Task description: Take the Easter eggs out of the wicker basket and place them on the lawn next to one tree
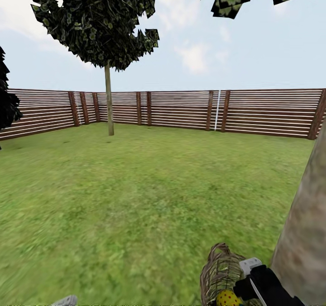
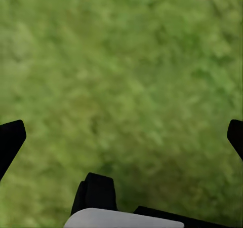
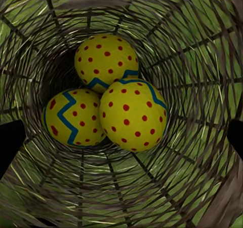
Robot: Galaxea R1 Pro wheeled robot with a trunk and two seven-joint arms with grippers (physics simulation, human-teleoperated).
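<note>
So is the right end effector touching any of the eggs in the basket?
Apart. The right wrist view shows its open fingertips at the wicker basket mouth, the three Easter eggs deep below.

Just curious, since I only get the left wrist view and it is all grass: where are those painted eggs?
Observer: In the right wrist view, all three Easter eggs sit together at the bottom of the wicker basket.
Operator: Is there a tree close by?
Observer: Yes. In the head view, the tree has a thick pale trunk that rises just right of the basket, on the lawn.
</note>
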